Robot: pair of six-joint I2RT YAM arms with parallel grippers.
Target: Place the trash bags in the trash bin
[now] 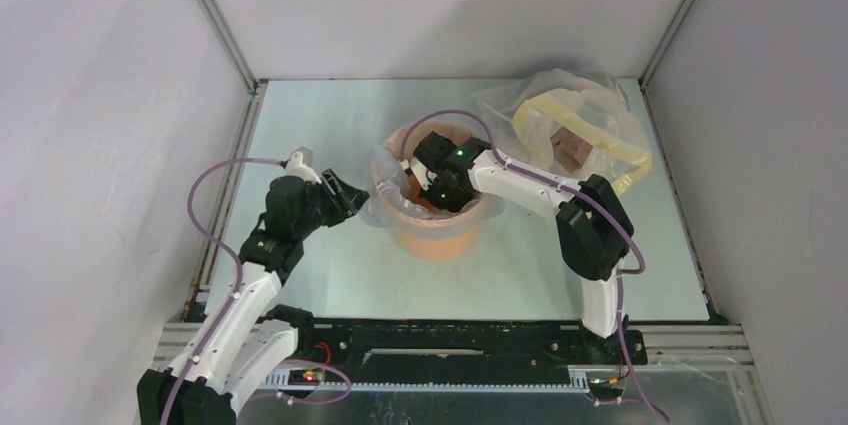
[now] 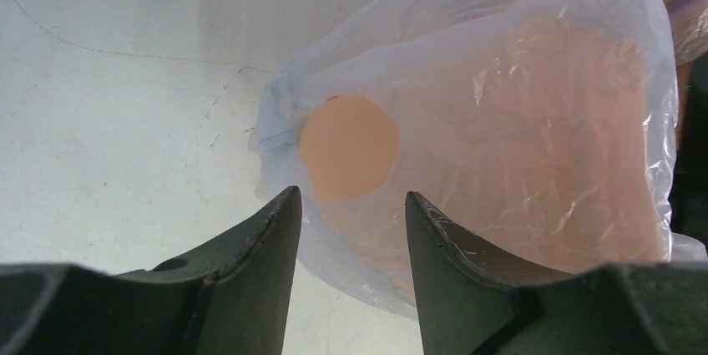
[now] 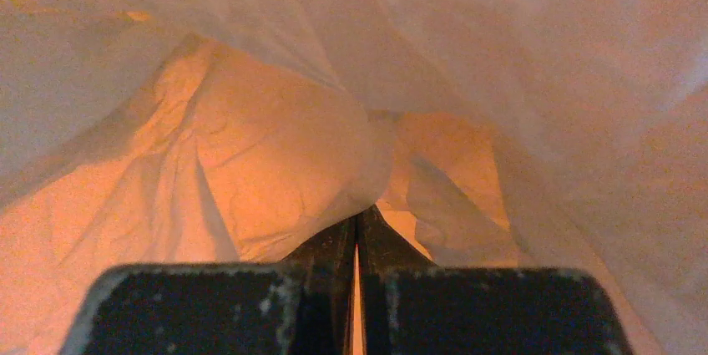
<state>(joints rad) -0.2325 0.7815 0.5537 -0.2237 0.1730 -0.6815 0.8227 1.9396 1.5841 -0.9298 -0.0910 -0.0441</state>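
Observation:
The orange trash bin (image 1: 440, 237) stands mid-table, with the pale translucent trash bag (image 1: 385, 200) tucked into it and spilling over its left rim. My right gripper (image 1: 430, 201) reaches down inside the bin. In the right wrist view it (image 3: 357, 215) is shut, its tips against the crumpled bag film (image 3: 275, 146), which glows orange. My left gripper (image 1: 352, 197) is open just left of the bin. In the left wrist view its jaws (image 2: 352, 196) stand apart, close to the draped bag (image 2: 518, 121). Bare bin wall (image 2: 349, 148) shows through a round hole in the film.
A bulky clear-and-yellow plastic bundle with a brown patch (image 1: 575, 130) lies at the back right, close behind the right arm. Grey walls and metal rails (image 1: 225, 195) enclose the pale table (image 1: 330, 265) on three sides.

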